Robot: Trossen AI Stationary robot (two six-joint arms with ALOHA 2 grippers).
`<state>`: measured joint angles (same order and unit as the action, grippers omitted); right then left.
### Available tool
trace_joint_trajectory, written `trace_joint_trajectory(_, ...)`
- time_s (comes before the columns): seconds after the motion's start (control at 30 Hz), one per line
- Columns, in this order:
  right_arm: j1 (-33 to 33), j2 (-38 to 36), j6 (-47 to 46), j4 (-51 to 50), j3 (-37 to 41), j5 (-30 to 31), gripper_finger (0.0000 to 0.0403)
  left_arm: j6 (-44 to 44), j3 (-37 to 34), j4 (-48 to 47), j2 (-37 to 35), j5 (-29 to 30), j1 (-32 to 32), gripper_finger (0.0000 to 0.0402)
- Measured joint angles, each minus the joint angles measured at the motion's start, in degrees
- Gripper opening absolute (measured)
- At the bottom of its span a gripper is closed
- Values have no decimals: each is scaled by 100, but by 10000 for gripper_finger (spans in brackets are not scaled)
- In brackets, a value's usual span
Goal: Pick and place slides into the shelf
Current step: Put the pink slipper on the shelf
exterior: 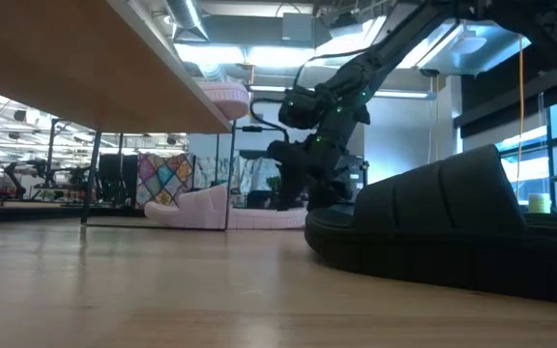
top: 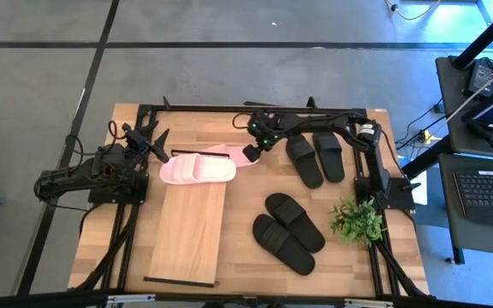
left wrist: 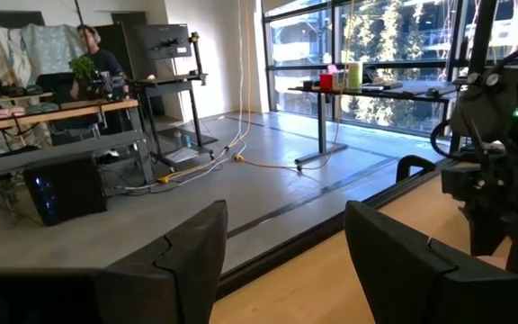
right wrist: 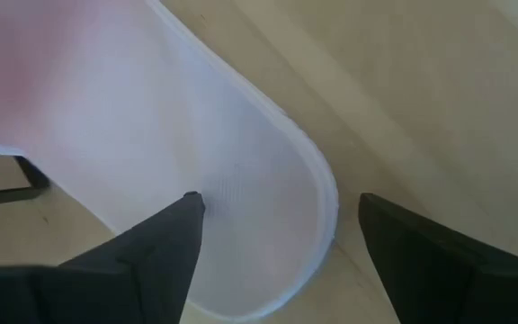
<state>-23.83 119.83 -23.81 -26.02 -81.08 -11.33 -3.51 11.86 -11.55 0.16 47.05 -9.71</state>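
Note:
One pale pink slide (top: 197, 169) lies on the far end of the shelf's plank (top: 187, 231). A second pink slide (top: 229, 153) lies on the table just beyond it, sole down. My right gripper (top: 251, 156) slants down over that slide's rounded end (right wrist: 268, 225). It is open, with one fingertip (right wrist: 192, 205) over the footbed and the other (right wrist: 367, 205) over the bare table beside the rim. Two black pairs (top: 315, 158) (top: 289, 231) lie on the table to the right. My left gripper (left wrist: 286, 216) is open and level at the table's left edge, holding nothing. My right gripper stands astride the rim of the pink slide's rounded end (right wrist: 317, 193), coming from above on a slant. I cannot tell whether the fingertip over the footbed touches it. The slide lies flat on the table.
A small green plant (top: 358, 221) stands near the right arm's base. In the low view a black slide (exterior: 453, 227) looms close at the right and the shelf's plank (exterior: 85, 58) overhangs the left. Bare plank stretches toward the table's near edge.

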Motion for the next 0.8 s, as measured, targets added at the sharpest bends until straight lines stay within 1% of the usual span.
trace_joint_trajectory(0.1, 0, 94, 9, 24, -20, -60, 288, -2, 0, 2, 0, -2, 1, 217)
trace_joint_trajectory(0.23, -9, 184, 28, 33, -24, -117, 252, -3, 0, -6, 0, 0, 2, 217)
trace_joint_trajectory(0.3, -9, 191, 99, 39, -24, -108, 224, -3, 0, -2, 0, 0, 2, 217)
trace_joint_trajectory(0.5, -18, 202, 434, 119, -17, -150, 121, -4, 0, -2, 0, 0, 2, 217)
trace_joint_trajectory(0.6, -25, 190, 611, 116, -13, -144, 81, -4, 0, -2, 0, 0, 2, 217)
trace_joint_trajectory(0.67, -64, 173, 762, 120, -13, -147, 64, -4, 0, -2, 0, 0, 1, 217)
trace_joint_trajectory(0.8, -113, 89, 905, 108, 3, -134, 57, -4, 0, -2, 0, 0, 1, 217)
